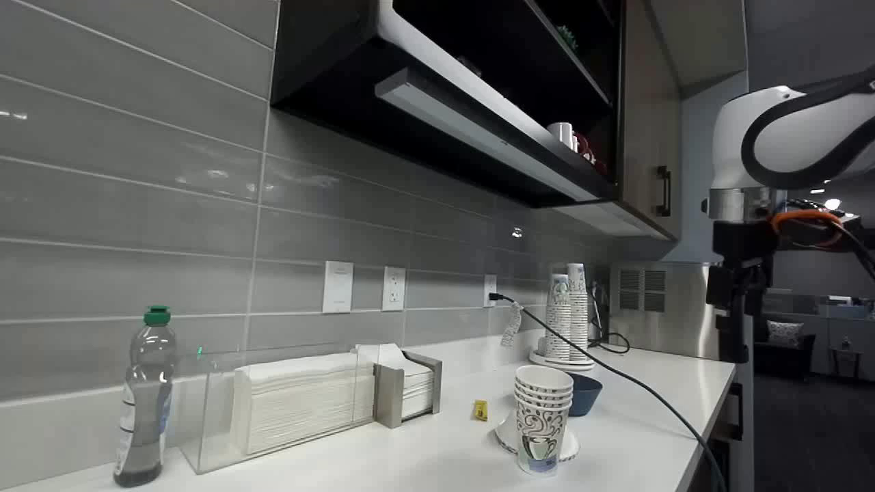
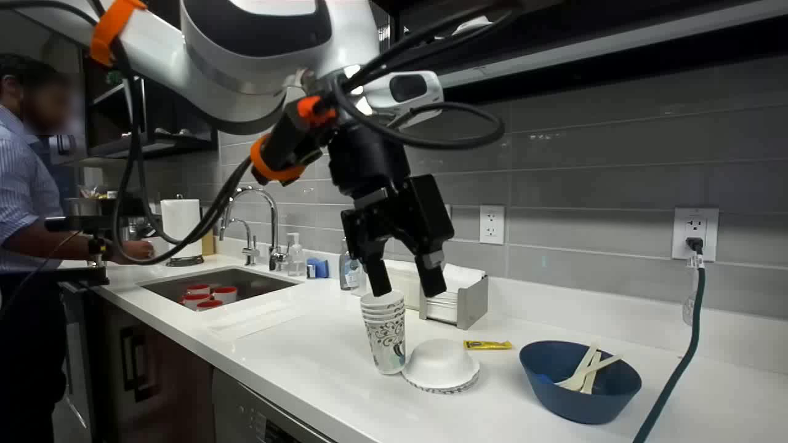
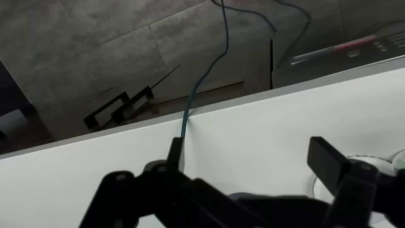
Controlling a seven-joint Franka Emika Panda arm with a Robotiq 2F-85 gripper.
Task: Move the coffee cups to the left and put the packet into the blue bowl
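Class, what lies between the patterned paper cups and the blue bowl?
In an exterior view, an upturned white paper bowl, perhaps several nested; the yellow packet lies farther back.

Kitchen; whether home or office, cannot tell. White counter (image 2: pixel 308 351) against grey tile wall (image 1: pixel 137 184). Sink (image 2: pixel 265 283) set into counter, mugs (image 2: pixel 226 296) inside; faucet (image 2: pixel 276 255), paper towels (image 2: pixel 180 219), pump bottle (image 2: pixel 296 260) beside it. Cabinet (image 1: pixel 649 123) overhead, white mug (image 1: pixel 560 132) on shelf (image 1: pixel 444 65). Napkins (image 1: pixel 307 403), tall cup stacks (image 1: pixel 578 311) near wall.

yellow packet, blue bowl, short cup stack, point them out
yellow packet (image 2: pixel 487 345), in an exterior view: top face
blue bowl (image 2: pixel 582 407), in an exterior view: near outer wall
short cup stack (image 2: pixel 386 339), in an exterior view: lowest cup's printed side
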